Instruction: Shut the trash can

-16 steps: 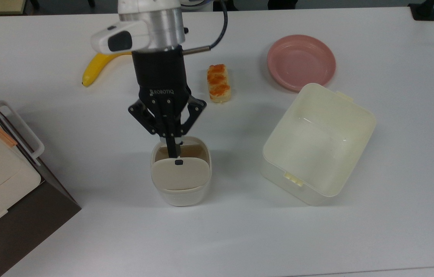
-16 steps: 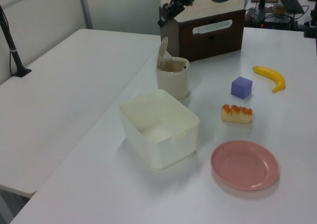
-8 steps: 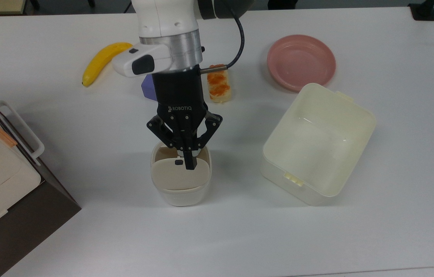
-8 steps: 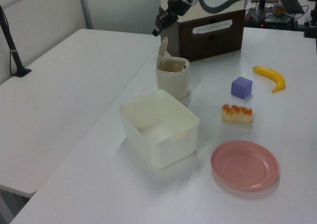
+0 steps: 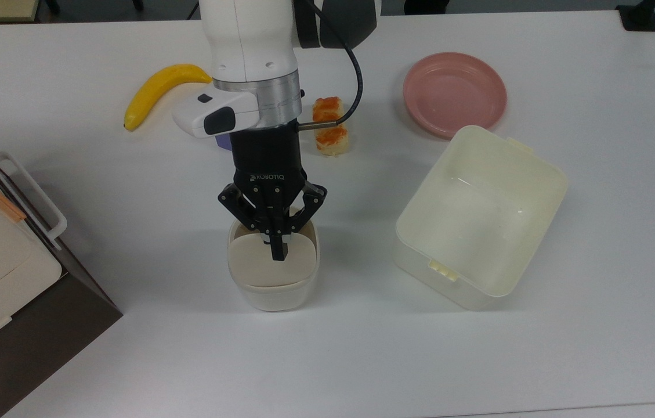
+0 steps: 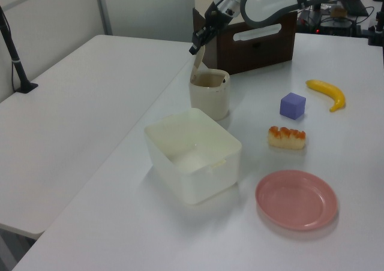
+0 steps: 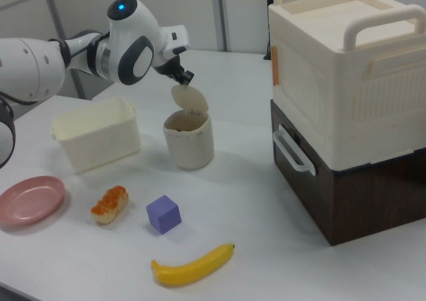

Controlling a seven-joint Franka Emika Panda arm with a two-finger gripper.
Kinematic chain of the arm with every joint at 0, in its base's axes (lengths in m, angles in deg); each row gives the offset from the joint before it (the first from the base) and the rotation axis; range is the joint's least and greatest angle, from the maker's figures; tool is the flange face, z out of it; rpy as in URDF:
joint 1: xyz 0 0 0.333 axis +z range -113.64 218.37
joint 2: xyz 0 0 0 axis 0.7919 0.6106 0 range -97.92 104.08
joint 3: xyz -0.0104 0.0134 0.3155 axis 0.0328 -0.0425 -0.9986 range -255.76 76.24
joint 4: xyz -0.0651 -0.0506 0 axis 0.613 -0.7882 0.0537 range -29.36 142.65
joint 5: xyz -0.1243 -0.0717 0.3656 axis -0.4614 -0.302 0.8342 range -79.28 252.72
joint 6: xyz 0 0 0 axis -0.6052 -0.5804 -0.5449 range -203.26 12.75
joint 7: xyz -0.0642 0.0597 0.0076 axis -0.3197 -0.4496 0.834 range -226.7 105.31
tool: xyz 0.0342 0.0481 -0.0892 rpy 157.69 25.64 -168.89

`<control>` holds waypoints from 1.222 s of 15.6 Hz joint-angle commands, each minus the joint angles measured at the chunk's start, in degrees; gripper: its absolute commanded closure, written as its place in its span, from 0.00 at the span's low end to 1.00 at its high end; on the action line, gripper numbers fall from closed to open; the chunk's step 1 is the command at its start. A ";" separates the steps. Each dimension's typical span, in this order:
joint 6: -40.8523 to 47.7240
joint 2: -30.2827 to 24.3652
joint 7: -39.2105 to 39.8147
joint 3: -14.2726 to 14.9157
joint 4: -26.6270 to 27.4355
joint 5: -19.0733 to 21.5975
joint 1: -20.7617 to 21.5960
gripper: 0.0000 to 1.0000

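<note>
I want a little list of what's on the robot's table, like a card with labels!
trash can: cream bin, middle of the table
lid: beige flap, standing up, bin open
end effector: at the lid's top edge
tub: cream, lidless
plate: pink
banana: yellow
cube: purple
bread: orange-topped piece
box: cream with handles, on a brown base

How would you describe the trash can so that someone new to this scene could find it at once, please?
Start at the big brown-and-cream box on the white table. The trash can stands beside it, under the gripper. Unlike the larger lidless tub on its other side, it is small and rounded, with a flap lid standing open.
</note>
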 commanded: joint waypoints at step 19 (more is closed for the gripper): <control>-0.73 -7.48 7.28 1.37 19.05 -11.17 -0.23 1.00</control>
